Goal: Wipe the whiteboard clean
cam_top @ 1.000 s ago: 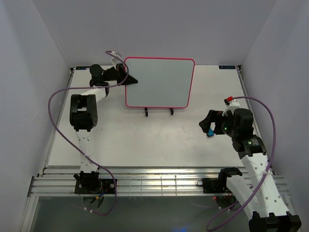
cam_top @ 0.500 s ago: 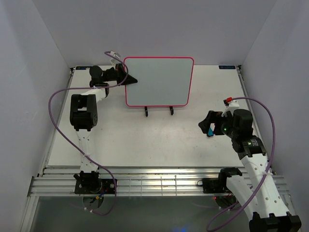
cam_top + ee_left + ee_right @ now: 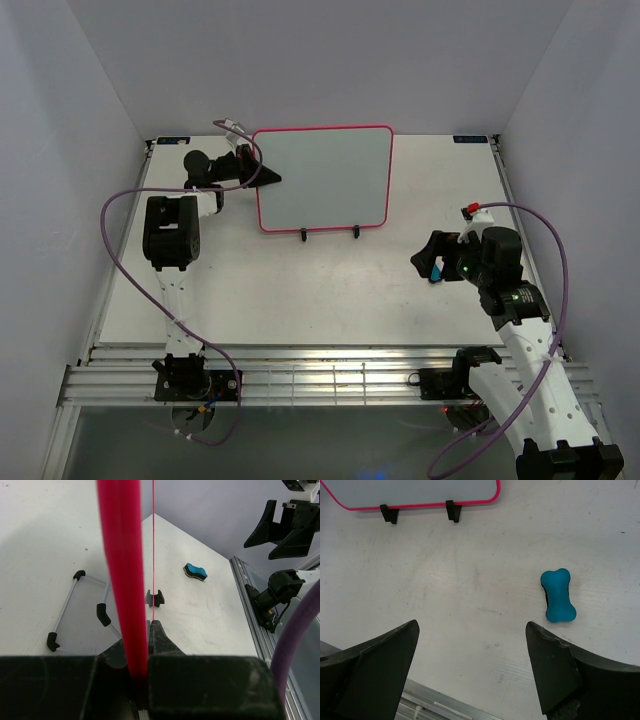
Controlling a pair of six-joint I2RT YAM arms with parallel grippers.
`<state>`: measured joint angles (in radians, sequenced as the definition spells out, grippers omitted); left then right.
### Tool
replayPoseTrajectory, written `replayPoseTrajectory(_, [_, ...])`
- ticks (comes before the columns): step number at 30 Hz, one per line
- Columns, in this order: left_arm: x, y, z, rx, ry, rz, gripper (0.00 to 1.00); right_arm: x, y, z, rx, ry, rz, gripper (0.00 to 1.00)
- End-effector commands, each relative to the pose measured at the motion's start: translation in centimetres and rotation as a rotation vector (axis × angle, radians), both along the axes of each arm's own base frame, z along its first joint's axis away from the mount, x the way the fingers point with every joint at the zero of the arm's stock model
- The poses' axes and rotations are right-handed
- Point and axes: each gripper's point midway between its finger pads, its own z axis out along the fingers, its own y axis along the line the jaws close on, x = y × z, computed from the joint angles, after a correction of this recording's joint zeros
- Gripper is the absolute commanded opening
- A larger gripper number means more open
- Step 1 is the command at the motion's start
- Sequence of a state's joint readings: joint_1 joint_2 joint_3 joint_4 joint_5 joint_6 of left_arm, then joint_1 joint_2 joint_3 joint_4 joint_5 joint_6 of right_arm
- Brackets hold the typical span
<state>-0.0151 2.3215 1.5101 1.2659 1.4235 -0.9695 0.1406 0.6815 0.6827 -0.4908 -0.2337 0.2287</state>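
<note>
Left pincer clamped on whiteboard frame, left edge, probably steadying it. Right pincer wide open, empty, near eraser.

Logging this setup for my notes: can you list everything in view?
whiteboard: one, pale face with pink-red frame, upright at the table's far middle
wire stand: one, black, at the whiteboard's bottom edge
eraser: one, blue, bone-shaped, lying on the table's right side
table: one, white, under everything
left claw: one, black, shut on the whiteboard's left edge
right claw: one, black, open, near the eraser
</note>
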Motion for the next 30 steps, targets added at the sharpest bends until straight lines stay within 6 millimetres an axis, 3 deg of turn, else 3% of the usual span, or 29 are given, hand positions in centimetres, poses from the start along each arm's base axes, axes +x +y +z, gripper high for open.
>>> replayPoseTrajectory(1, [1.0,0.5,2.8,-0.056,-0.122,0.09,0.0,0.4,0.5,1.0,0.016,-0.055,0.019,0.92])
replayPoseTrajectory(15, [0.8,0.0,2.1,-0.077,-0.099,0.088,0.0,0.5,0.6,1.0,0.023,-0.059,0.024,0.9])
replayPoseTrajectory(30, [0.7,0.1,-0.5,-0.073,-0.04,0.084,0.07,0.5,0.6,0.8,0.023,-0.058,0.024,0.9])
